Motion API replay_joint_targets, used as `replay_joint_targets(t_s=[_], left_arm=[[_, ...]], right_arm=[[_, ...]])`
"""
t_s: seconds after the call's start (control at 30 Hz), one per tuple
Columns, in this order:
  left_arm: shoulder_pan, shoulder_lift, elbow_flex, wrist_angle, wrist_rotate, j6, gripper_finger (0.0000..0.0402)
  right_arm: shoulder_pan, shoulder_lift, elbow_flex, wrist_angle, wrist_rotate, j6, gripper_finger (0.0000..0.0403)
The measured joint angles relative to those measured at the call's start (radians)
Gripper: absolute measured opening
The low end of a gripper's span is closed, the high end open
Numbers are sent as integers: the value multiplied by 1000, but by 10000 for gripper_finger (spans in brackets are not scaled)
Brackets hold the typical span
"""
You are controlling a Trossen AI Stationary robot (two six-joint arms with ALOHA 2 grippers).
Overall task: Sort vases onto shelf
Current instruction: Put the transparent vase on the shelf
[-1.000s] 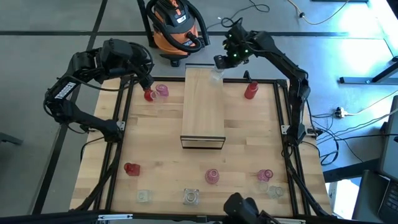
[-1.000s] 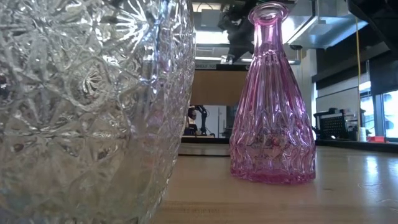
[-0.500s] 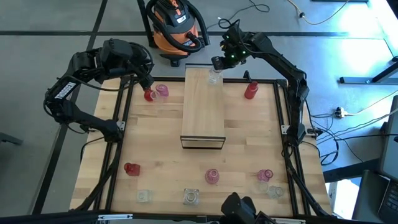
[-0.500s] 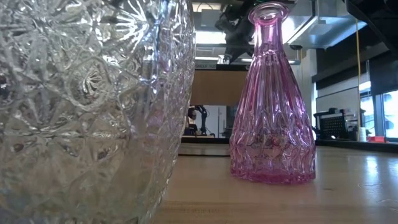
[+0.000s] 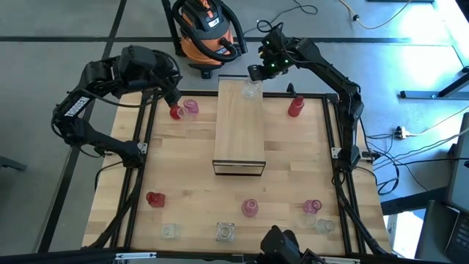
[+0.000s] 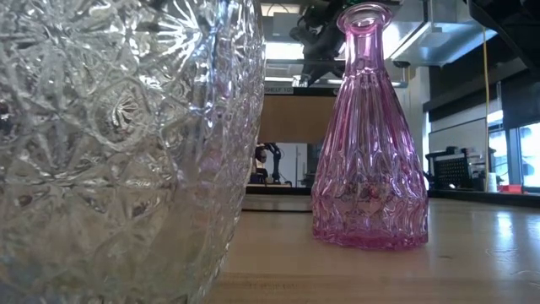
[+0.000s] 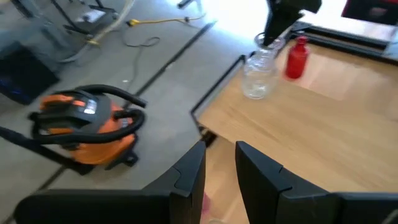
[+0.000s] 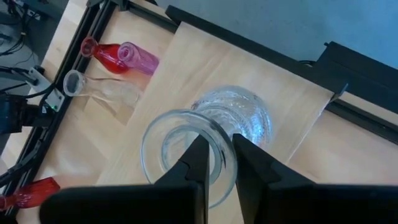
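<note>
Right wrist view: the right gripper [image 8: 216,163] straddles the clear vase's [image 8: 205,146] rim, grip unclear; let go and leave it standing on the shelf [image 8: 186,74].

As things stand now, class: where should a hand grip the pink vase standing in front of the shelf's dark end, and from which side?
Probably the slim neck of the pink vase, just under its flared lip, from straight above. It stands upright, and its body widens toward the base, likely too broad to span.
</note>
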Motion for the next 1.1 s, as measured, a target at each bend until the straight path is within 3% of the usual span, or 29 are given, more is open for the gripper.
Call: replay_joint_targets(t_s=[0.27,0.97,1.1], left_arm=[[64,0,0,-6,136,-7,81],[78,0,0,-6,139,-7,81],[78,0,0,-6,139,-7,81]], right_arm=[[0,0,0,-3,-33,0,44],[0,0,0,-10,-34,-2,45],[0,-1,0,-5,-34,-2,68]])
